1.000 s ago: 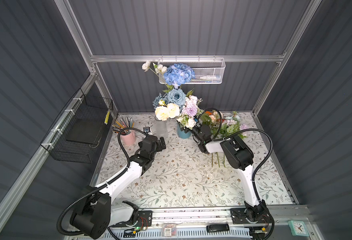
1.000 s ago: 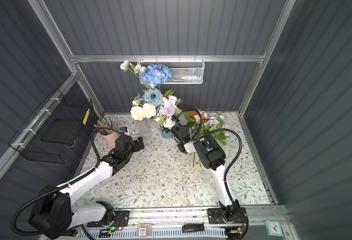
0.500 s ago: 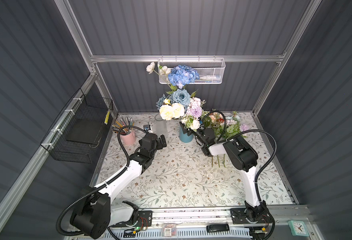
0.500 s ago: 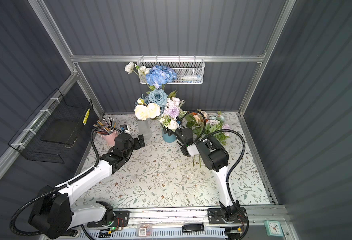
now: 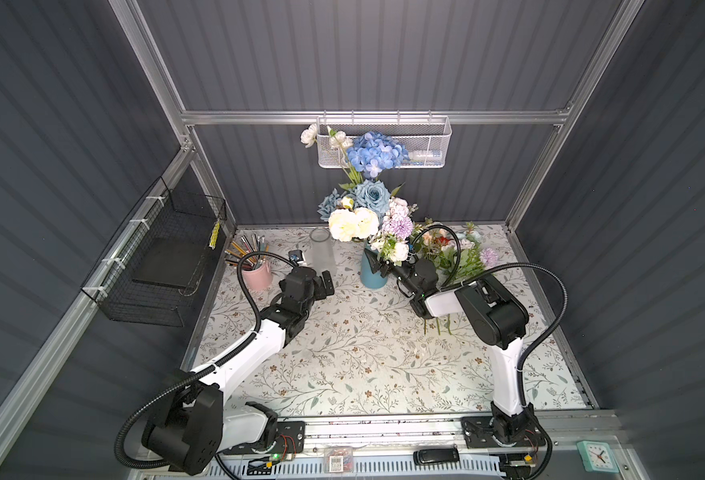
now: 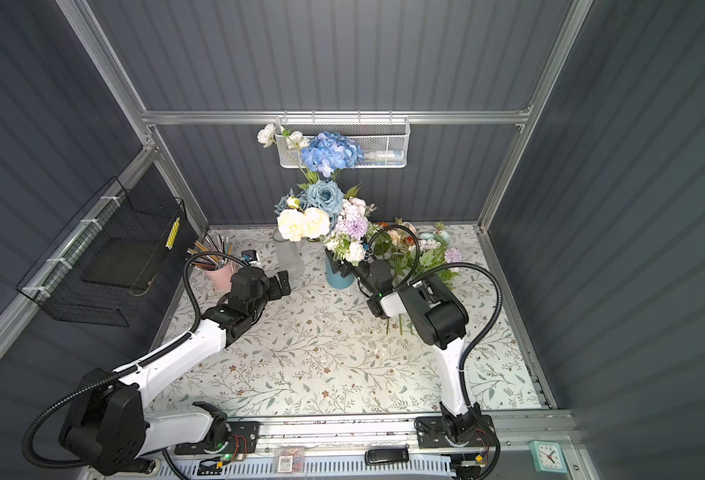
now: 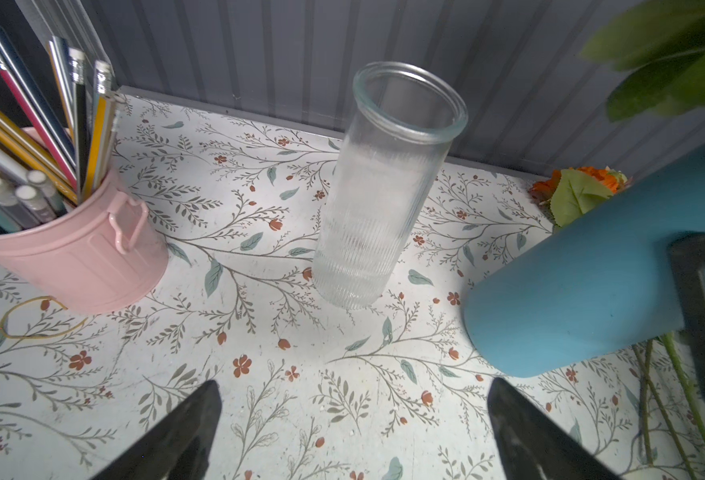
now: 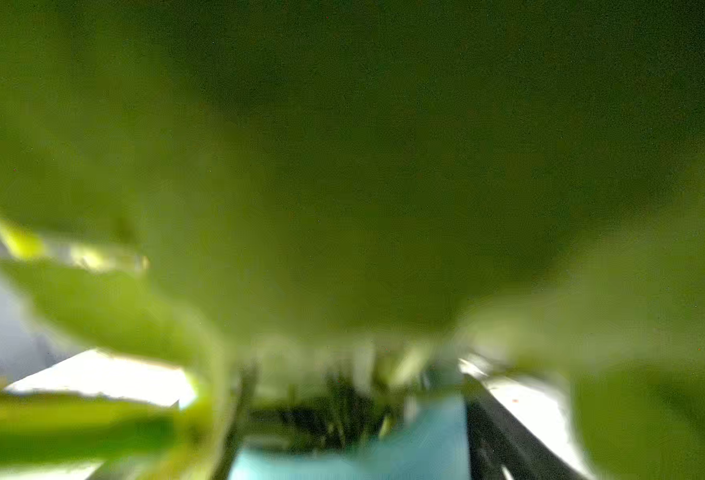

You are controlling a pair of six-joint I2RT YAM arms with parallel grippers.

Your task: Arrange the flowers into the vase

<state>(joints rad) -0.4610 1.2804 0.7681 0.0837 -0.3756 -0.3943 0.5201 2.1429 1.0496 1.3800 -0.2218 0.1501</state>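
Left claw (image 7: 354, 384) gapes empty. Right claw (image 5: 384, 266) straddles the blue vase (image 5: 373, 280) at the tabletop's (image 5: 363, 353) back edge, grip unclear; withdrawing may snag its flowers (image 5: 371, 195) and topple it. Loose flowers (image 5: 467, 253) lie back-right.

Your left end effector (image 7: 352, 388) hangs over the floral desk (image 7: 259, 365), its two black fingers spread wide with nothing between them. At twelve o'clock from it, a ribbed clear glass vase (image 7: 379, 191) stands upright. At ten o'clock sits a pink bucket (image 7: 72, 257) of pencils (image 7: 78, 124), with a rubber band (image 7: 22, 302) just beside it. At two o'clock is a blue vase (image 7: 583, 286), with the right end effector's finger (image 7: 687, 299) against its side and an orange bloom (image 7: 591, 178) beyond.
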